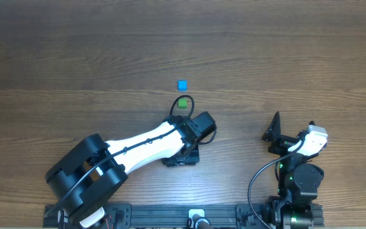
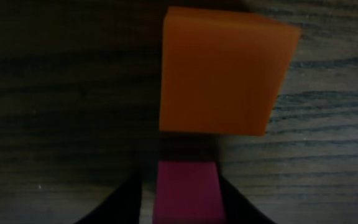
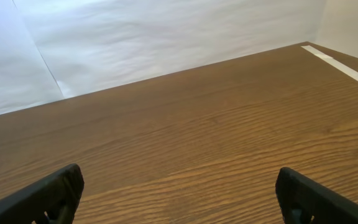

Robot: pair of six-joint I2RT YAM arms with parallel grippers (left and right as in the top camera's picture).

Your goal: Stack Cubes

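Magenta cube between the left gripper's closing fingers, near the green cube (image 1: 182, 102).
On the arm-base side of the green cube, a magenta cube (image 2: 187, 190), cut off at the frame edge, is between the closing left fingers. An orange cube (image 2: 225, 71) is seen just beyond it; contact between the two cannot be made out. A blue cube (image 1: 182, 84) is set just past the green cube. Well right of the green cube, the right gripper (image 3: 179, 199) is held with fingers spread.
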